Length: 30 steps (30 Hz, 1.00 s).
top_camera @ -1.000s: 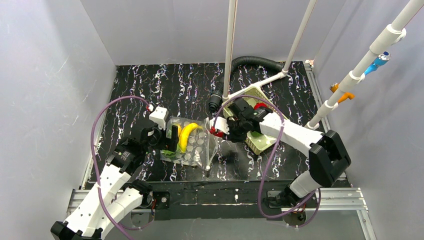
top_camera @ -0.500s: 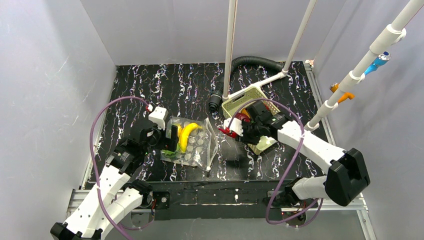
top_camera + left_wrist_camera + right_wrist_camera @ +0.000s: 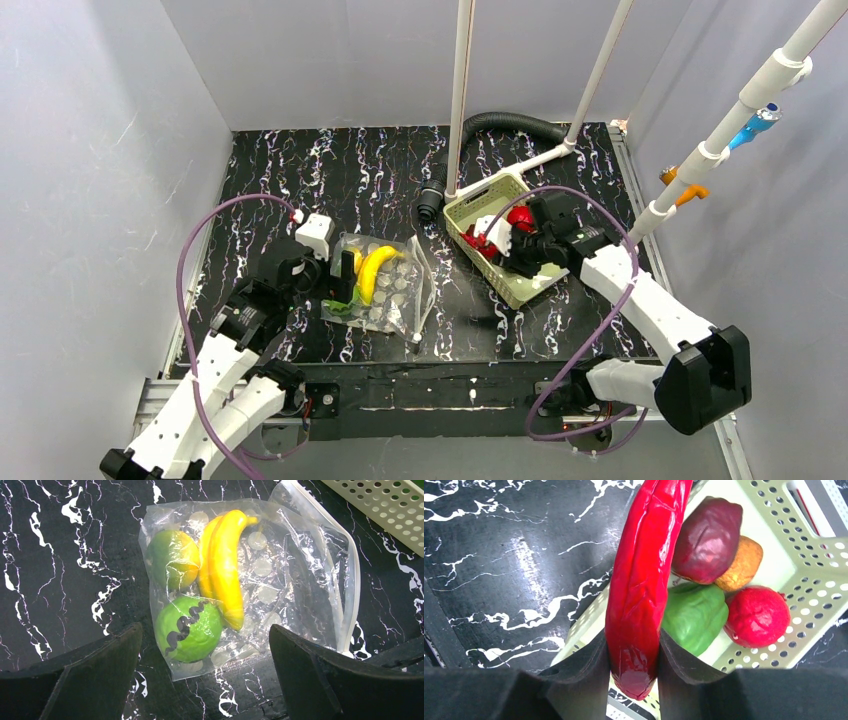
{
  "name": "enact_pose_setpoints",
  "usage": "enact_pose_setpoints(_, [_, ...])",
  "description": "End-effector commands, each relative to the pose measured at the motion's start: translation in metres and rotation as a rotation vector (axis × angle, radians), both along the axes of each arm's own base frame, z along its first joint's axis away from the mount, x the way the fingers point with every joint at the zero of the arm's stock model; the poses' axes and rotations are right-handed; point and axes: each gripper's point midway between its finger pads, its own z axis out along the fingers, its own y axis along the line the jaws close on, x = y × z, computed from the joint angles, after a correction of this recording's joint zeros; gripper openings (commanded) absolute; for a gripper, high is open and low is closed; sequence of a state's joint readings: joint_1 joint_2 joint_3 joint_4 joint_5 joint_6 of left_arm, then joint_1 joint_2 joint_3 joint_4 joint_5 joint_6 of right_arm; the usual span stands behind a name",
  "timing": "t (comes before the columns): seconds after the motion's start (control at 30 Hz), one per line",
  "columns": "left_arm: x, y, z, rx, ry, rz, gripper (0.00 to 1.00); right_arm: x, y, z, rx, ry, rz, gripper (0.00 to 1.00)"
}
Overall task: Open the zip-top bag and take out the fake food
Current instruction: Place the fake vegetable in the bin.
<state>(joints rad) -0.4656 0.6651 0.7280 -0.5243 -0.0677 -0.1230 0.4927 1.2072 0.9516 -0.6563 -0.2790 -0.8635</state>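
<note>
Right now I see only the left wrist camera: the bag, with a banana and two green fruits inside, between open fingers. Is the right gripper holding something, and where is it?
Observer: Yes. The right gripper is shut on the red chili.
Operator: Is it near the bag?
Observer: No. It hangs above the rim of the pale green basket, to the right of the zip-top bag and apart from it.
Operator: What lies in the basket?
Observer: Four toys: a dark red fruit, an orange-brown piece, a green piece and a red round fruit.
</note>
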Motion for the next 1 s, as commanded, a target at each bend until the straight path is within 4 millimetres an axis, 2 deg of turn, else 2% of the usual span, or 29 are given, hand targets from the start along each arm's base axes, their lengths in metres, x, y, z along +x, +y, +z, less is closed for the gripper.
enact_pose_setpoints(0.0, [0.001, 0.004, 0.003, 0.002, -0.021, 0.013, 0.98, 0.01, -0.007, 0.012, 0.058, -0.034, -0.045, 0.01])
enact_pose_setpoints(0.27, [0.0, 0.003, 0.005, -0.006, -0.029, 0.005, 0.98, 0.037, -0.03, 0.002, 0.076, -0.011, -0.233, 0.02])
enact_pose_setpoints(0.4, [0.0, 0.002, 0.007, -0.01, -0.036, 0.003, 0.98, 0.043, -0.038, -0.008, 0.081, 0.031, -0.291, 0.1])
enact_pose_setpoints(0.53, [-0.001, 0.003, 0.011, -0.018, -0.056, 0.0, 0.98, 0.049, -0.056, -0.029, 0.073, 0.157, -0.397, 0.16])
enact_pose_setpoints(0.57, [-0.001, 0.002, 0.011, -0.018, -0.056, -0.003, 0.98, 0.051, -0.059, -0.031, 0.071, 0.172, -0.417, 0.2])
enact_pose_setpoints(0.63, [-0.001, 0.001, 0.011, -0.022, -0.06, -0.008, 0.98, 0.052, -0.065, -0.038, 0.063, 0.199, -0.451, 0.34])
enact_pose_setpoints(0.73, [-0.002, 0.0, 0.012, -0.027, -0.063, -0.017, 0.98, 0.054, -0.07, -0.038, 0.077, 0.199, -0.475, 0.54])
enact_pose_setpoints(0.87, [-0.002, 0.0, 0.013, -0.029, -0.065, -0.019, 0.98, 0.054, -0.07, -0.036, 0.089, 0.197, -0.478, 0.66])
enact_pose_setpoints(0.97, [-0.003, 0.0, 0.014, -0.031, -0.067, -0.019, 0.98, 0.053, -0.069, -0.034, 0.1, 0.197, -0.476, 0.7])
